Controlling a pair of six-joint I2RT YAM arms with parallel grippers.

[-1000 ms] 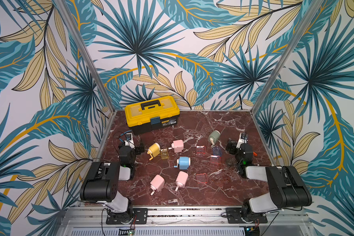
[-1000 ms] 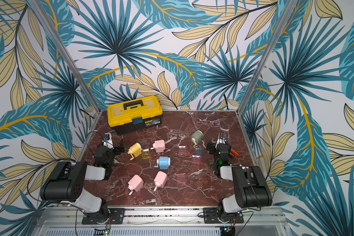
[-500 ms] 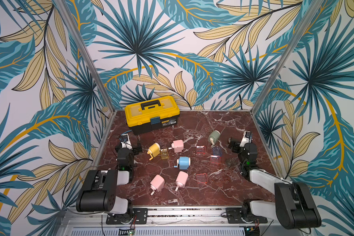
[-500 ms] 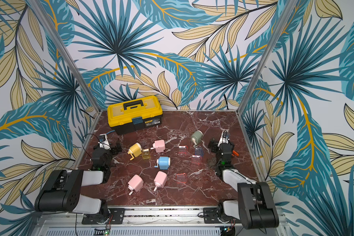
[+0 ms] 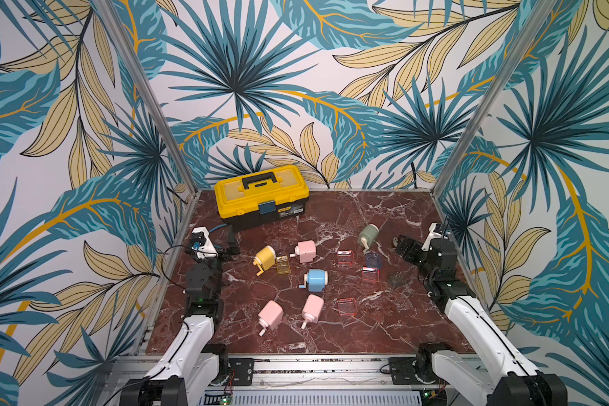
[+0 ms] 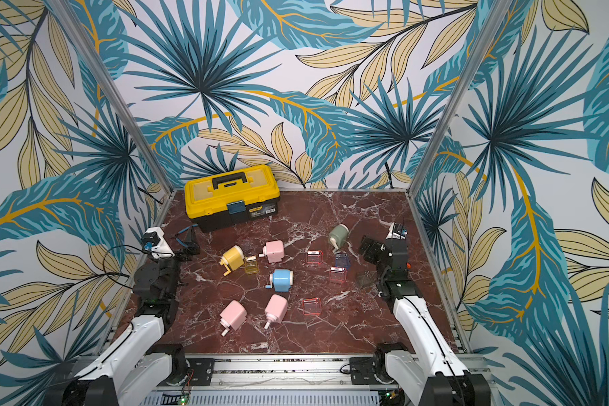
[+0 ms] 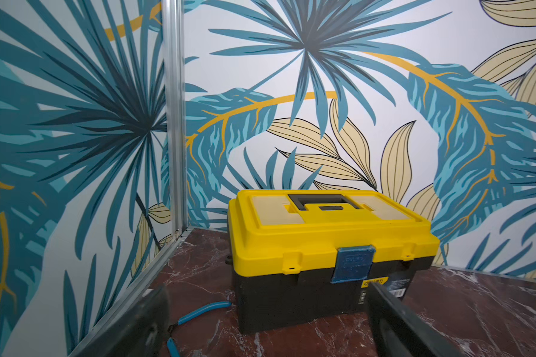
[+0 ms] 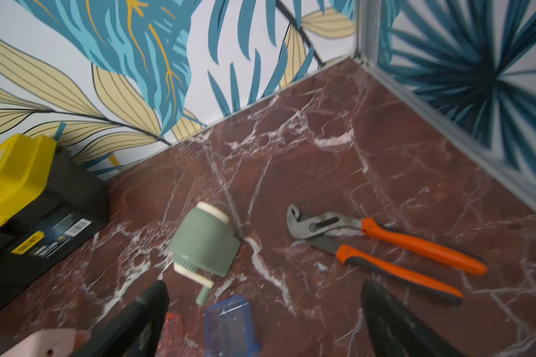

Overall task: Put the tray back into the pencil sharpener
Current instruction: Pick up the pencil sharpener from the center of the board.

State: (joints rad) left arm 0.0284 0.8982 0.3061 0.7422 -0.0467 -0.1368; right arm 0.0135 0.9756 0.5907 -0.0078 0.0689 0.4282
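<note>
Right wrist view shows the right gripper [image 8: 265, 286] released, its two black fingers spread wide with nothing between them. It hangs well above the table and looks toward the green sharpener [image 8: 203, 244], which lies on its side. The blue tray [image 8: 229, 324] lies just beside the crank end of this sharpener, outside of it. Orange pliers [image 8: 384, 244] lie near, toward the right wall.

In both top views the right arm [image 5: 471, 316] is stretched forward along the right wall, with a smoky tray [image 5: 398, 280] close to it. The left gripper [image 5: 230, 247] is also released and empty. The left arm [image 5: 197, 330] reaches forward along the left wall, and its gripper faces the yellow toolbox [image 7: 322, 247], which has a blue-handled tool [image 7: 205, 312] beside it.

On the dark red marble table [image 5: 331, 337] lie a yellow sharpener [image 5: 265, 258] with a yellow tray [image 5: 283, 264] just beside it, a blue sharpener [image 5: 316, 280], three pink sharpeners [image 5: 306, 251] and three pink trays [image 5: 345, 257]. Every tray is out of its housing. Leaf-pattern wallpaper [image 5: 296, 70] covers the three walls.
</note>
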